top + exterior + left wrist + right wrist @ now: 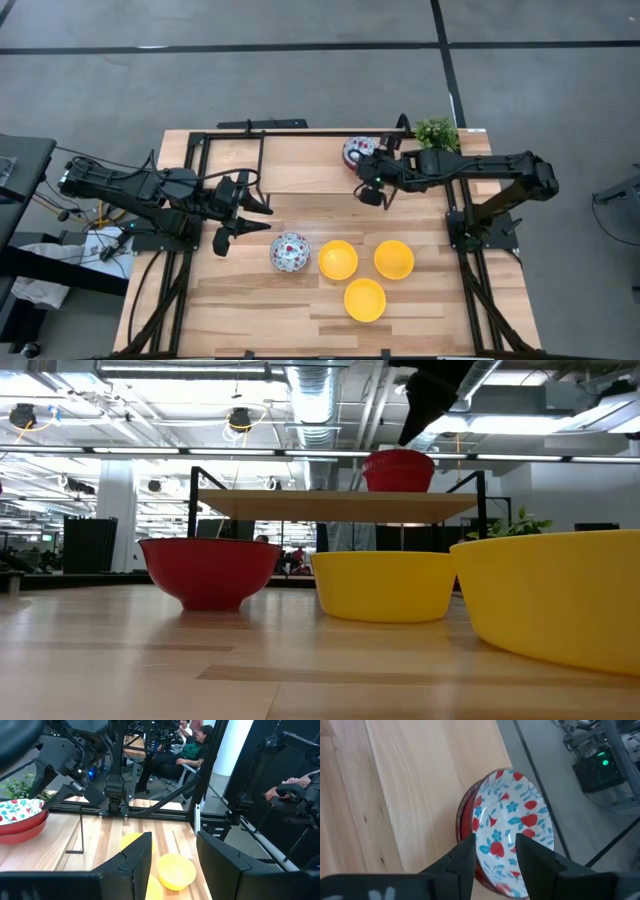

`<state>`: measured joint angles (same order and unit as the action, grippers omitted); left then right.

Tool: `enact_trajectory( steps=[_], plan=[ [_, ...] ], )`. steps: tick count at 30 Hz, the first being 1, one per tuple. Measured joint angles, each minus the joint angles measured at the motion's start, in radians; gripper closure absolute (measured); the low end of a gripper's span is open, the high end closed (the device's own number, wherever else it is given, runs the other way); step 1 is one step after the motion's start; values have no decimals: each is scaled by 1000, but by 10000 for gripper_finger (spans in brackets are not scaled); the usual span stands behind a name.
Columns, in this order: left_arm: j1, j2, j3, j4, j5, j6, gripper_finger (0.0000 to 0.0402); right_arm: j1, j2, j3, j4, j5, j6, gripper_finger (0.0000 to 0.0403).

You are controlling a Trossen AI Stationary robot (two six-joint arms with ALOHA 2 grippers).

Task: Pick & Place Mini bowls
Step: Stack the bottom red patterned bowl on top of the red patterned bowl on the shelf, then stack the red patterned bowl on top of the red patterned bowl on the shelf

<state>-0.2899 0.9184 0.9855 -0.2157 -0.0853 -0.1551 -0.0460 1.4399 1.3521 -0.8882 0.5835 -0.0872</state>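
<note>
Two floral bowls (512, 827) sit nested on a raised wooden shelf (300, 505) at the table's far side; in the low view only their red outsides (398, 470) show. My right gripper (494, 840) is part open at the rim of this stack's top bowl. A third floral bowl (290, 252) rests on its base on the table. Beside it stand three yellow bowls (338, 260), (394, 259), (364, 300). My left gripper (262, 217) is open, left of the single floral bowl, with the yellow bowls (175, 870) ahead of it.
A small green plant (437, 132) stands at the far right corner, close to the stacked bowls. Black frame rails (230, 135) carry the shelf and border the table. People sit in the room beyond the table (190, 750).
</note>
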Motion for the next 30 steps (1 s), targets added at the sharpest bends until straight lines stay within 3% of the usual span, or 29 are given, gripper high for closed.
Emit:
enact_trajectory(
  steps=[16,30],
  plan=[
    [0,0,0,0,0,0,247,-7,26,0,-6,-34,-11,274],
    [0,0,0,-2,0,0,247,6,-18,11,10,78,-27,274]
  ],
)
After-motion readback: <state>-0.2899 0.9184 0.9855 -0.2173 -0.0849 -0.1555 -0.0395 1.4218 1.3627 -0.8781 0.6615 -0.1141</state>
